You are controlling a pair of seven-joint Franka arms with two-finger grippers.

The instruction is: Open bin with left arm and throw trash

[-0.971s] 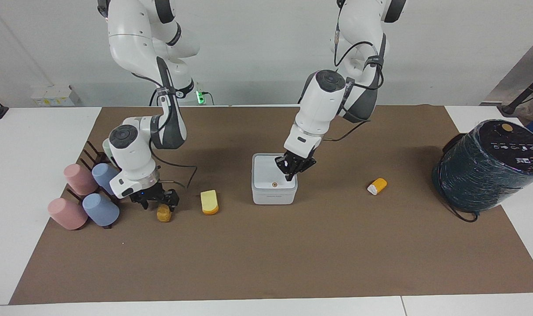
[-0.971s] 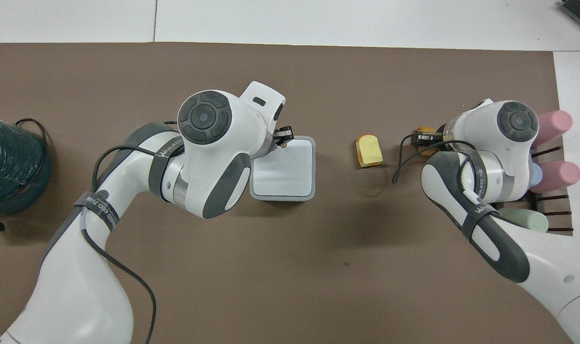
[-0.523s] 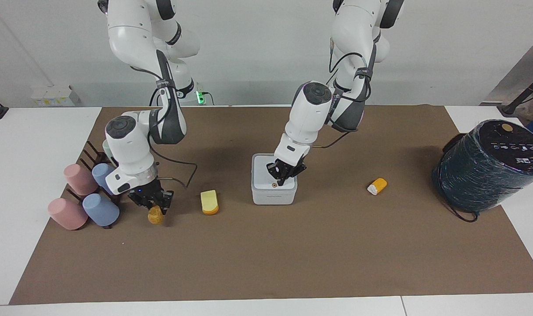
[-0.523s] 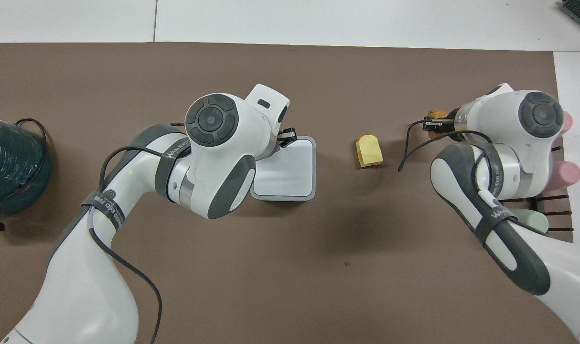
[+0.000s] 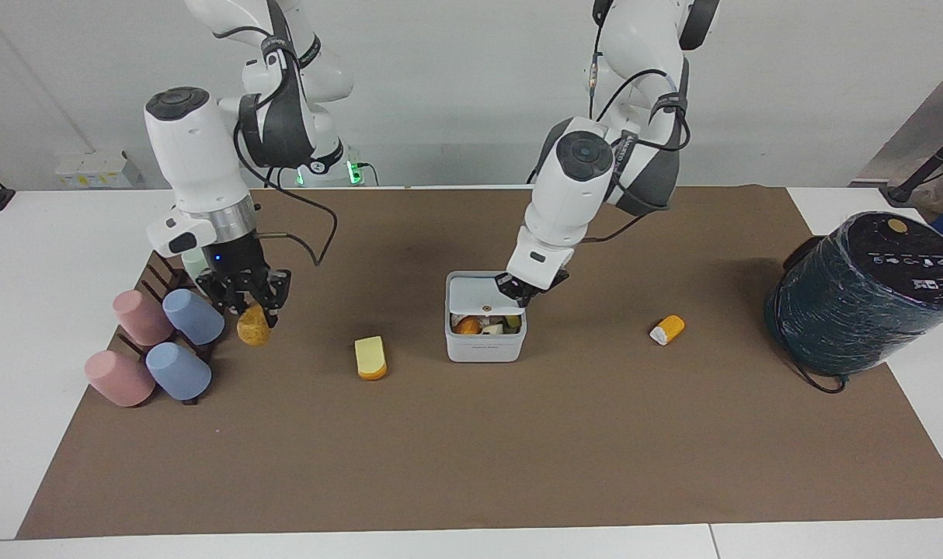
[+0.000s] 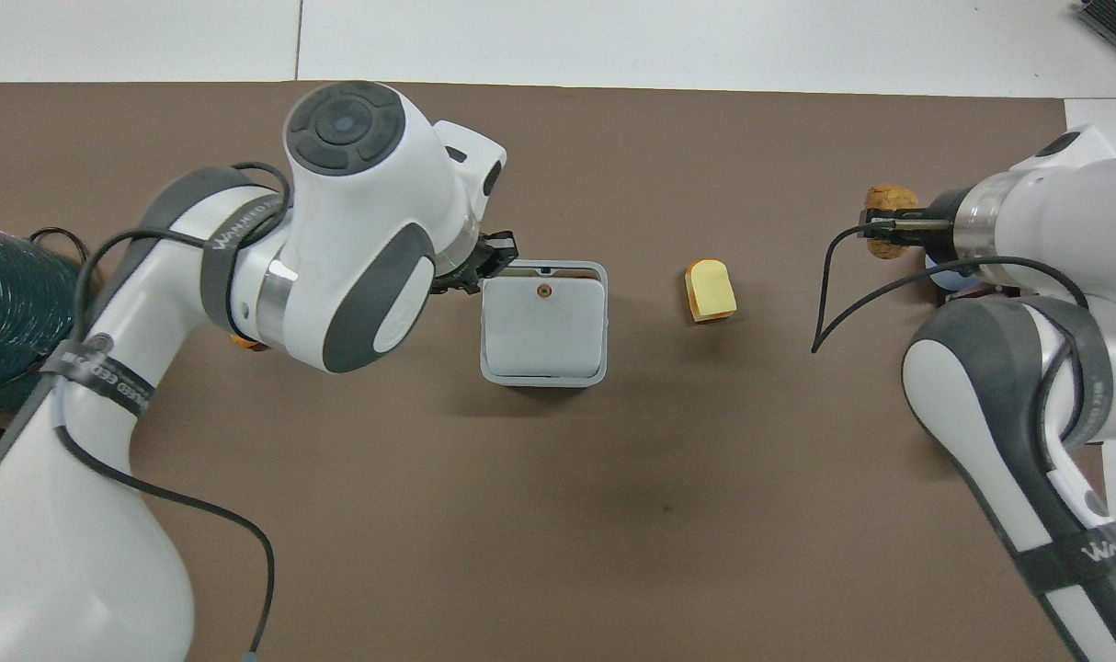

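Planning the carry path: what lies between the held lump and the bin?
Only the yellow wedge on the mat, clearest in the facing view.

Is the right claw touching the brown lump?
Touching. In the facing view the right gripper is shut on the brown lump, which hangs from it above the mat.

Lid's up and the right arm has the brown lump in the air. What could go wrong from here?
1. The left gripper, shut, is at the raised lid of the bin; its arm may crowd the drop.
2. The brown lump hangs below the right gripper: it may slip out.
3. The bin already holds scraps; the lump may not settle inside.
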